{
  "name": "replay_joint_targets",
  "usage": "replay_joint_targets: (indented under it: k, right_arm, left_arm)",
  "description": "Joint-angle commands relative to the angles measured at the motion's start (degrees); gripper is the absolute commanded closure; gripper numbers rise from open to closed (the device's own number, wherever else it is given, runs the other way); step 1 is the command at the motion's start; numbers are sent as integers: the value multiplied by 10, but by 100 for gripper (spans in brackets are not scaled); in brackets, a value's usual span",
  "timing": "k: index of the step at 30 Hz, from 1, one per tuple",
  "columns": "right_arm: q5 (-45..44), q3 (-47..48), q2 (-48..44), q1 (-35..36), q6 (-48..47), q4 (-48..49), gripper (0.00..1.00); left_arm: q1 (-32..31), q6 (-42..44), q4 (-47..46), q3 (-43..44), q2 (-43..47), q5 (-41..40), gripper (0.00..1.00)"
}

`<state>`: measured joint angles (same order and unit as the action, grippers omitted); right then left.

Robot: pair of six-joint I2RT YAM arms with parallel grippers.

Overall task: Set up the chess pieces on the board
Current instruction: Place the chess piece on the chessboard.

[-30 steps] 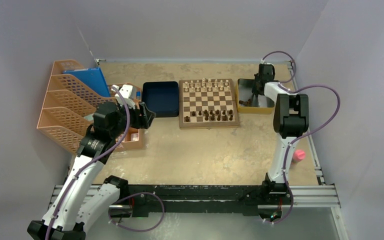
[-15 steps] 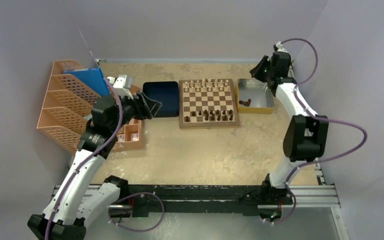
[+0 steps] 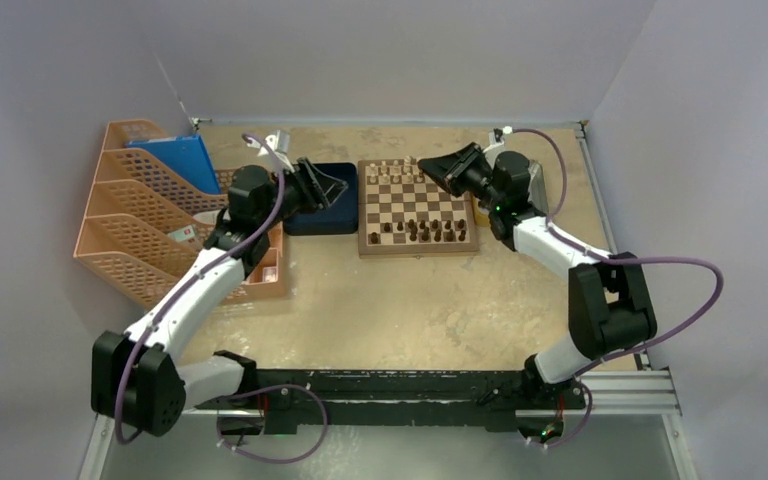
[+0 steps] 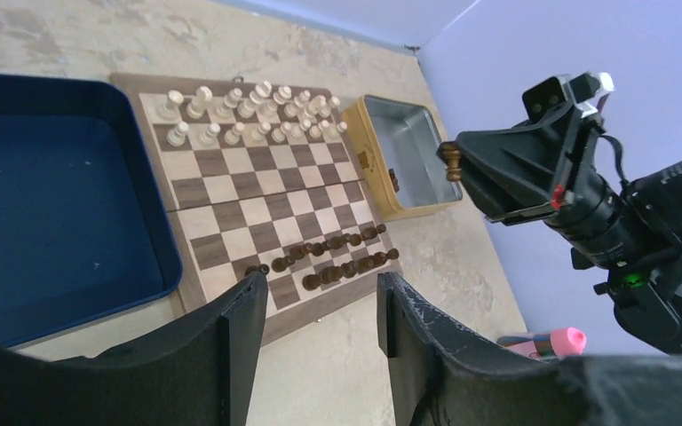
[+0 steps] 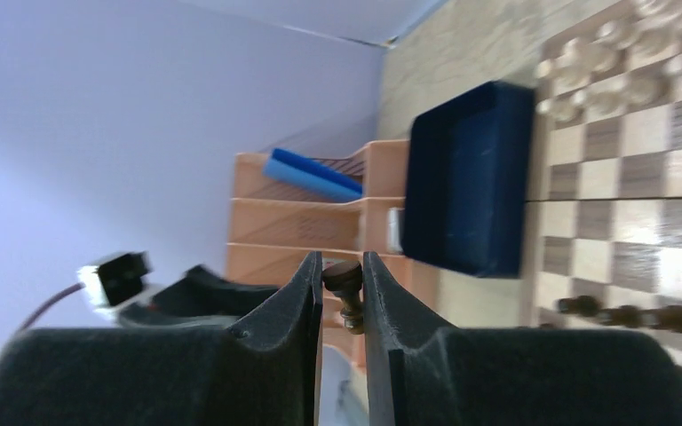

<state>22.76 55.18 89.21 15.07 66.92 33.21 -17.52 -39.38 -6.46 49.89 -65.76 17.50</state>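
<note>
The board (image 3: 418, 205) lies mid-table, with light chess pieces (image 4: 249, 111) in two rows on its far side and dark chess pieces (image 4: 337, 262) in two rows on its near side. My right gripper (image 3: 424, 167) hangs above the board's far right part, shut on a dark chess piece (image 5: 346, 288) that also shows in the left wrist view (image 4: 450, 161). My left gripper (image 4: 322, 288) stands open with nothing between its fingers. It hovers over the blue tray (image 3: 322, 196), just left of the board.
A silver tray (image 4: 413, 146) with a yellow rim sits right of the board and holds a small dark piece. Orange desk organisers (image 3: 130, 225) with a blue folder stand at the left. A pink object (image 4: 555, 340) lies on the table near the right arm.
My right arm has swung left from the silver tray to above the board, carrying a dark piece. My left arm has moved forward and right over the blue tray, its jaws somewhat narrower.
</note>
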Motion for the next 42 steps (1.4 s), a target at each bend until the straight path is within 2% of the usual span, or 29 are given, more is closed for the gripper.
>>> replay_joint_targets:
  k: [1,6,10,15,27,42]
  right_arm:
    - [-5,-32,-15,14,192,195,86]
    - [-23,-40,-6,34,253,242,86]
    - [-32,-40,-11,47,271,248,86]
    - [-31,-38,-18,48,267,242,86]
    - [-22,-41,-19,51,261,250,85]
    - [-29,-45,-25,64,243,252,85]
  left_arm:
    - [-41,15,-114,24,-33,-14,52]
    - [-127,67,-232,35,-90,-75,54]
    - [-137,58,-273,61,-147,-64,56]
    - [-142,45,-310,75,-172,-55,58]
    - [-149,29,-323,116,-206,2,60]
    - [-151,22,-318,129,-234,13,63]
